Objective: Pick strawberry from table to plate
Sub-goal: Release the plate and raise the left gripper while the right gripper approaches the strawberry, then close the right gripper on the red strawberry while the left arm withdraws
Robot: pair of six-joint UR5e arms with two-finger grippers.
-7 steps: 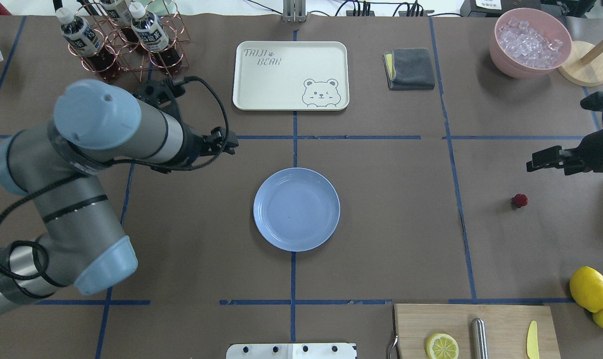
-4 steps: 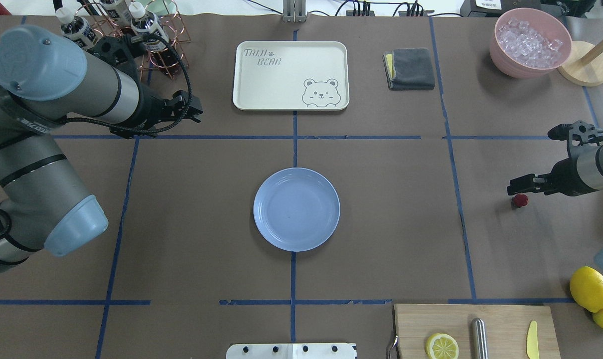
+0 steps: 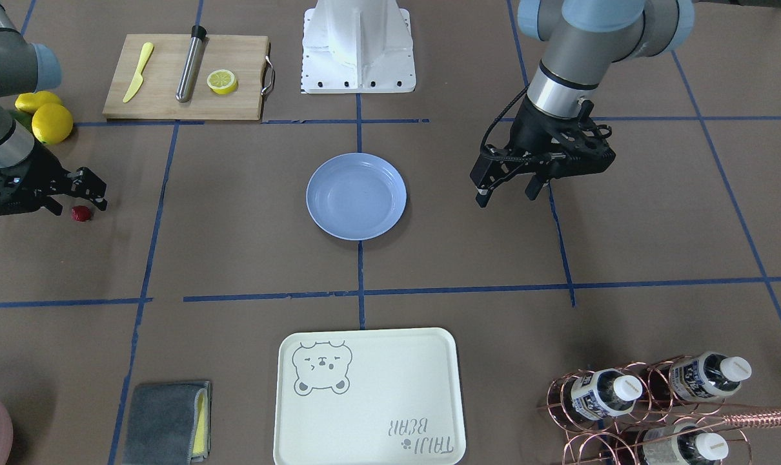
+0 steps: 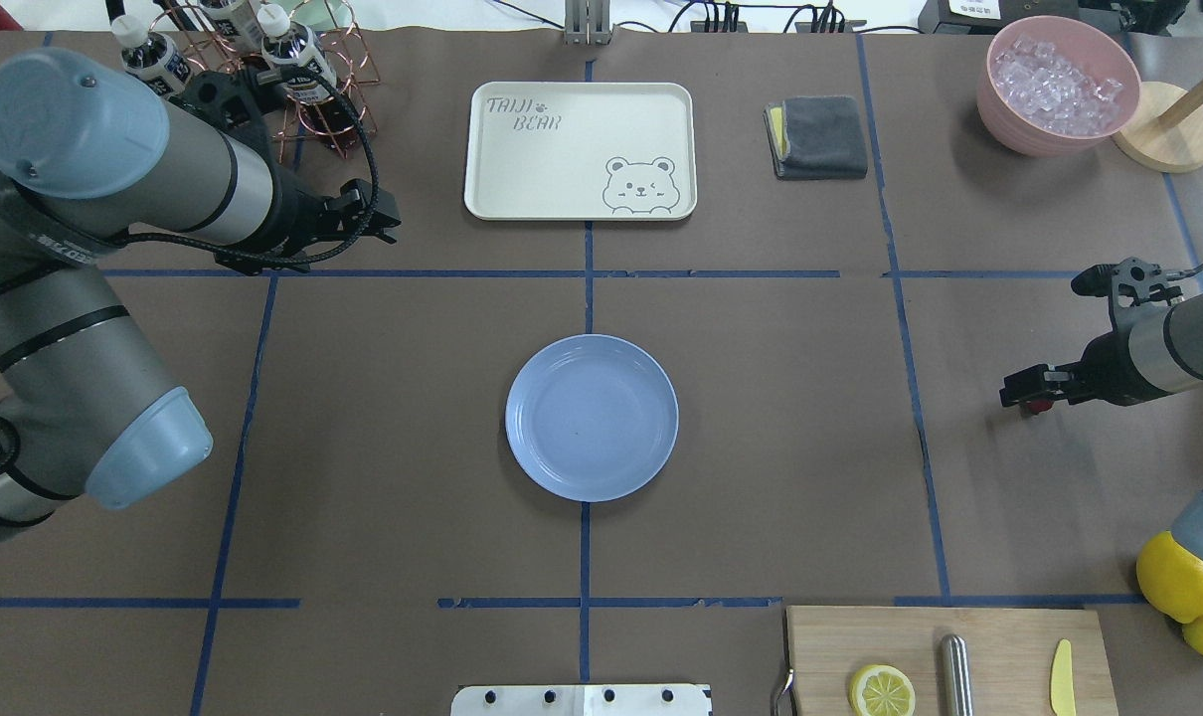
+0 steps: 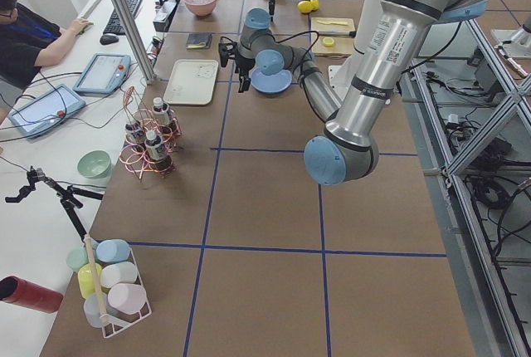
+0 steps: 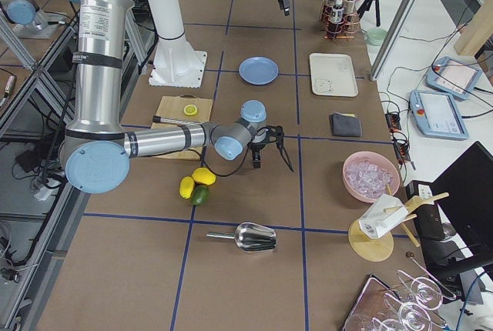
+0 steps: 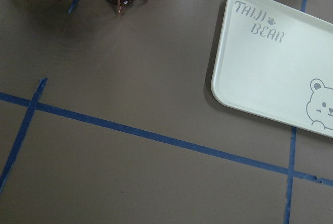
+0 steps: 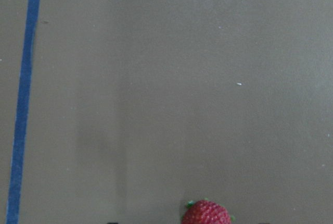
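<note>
The strawberry (image 3: 81,214) is a small dark red berry lying on the brown table (image 4: 790,467) far out on my right side. From overhead only a red sliver of the strawberry (image 4: 1035,406) shows beneath my right gripper (image 4: 1017,393). That gripper (image 3: 97,197) hangs low and open right beside the berry. The right wrist view catches the strawberry (image 8: 206,214) at its bottom edge, with no fingers showing. The light blue plate (image 4: 592,418) sits bare at the table's middle. My left gripper (image 4: 388,224) is open over the far left, holding nothing.
A cream bear-print tray (image 4: 580,149) lies beyond the plate, and a copper bottle rack (image 4: 263,80) stands behind my left arm. Lemons (image 4: 1175,575) and a cutting board (image 4: 949,656) with a lemon half and knife lie at the near right. A pink ice bowl (image 4: 1057,85) and grey cloth (image 4: 818,135) lie far right.
My right gripper has come down and forward from beyond the strawberry until it covers most of it. My left arm swung back towards the bottle rack, then held still.
</note>
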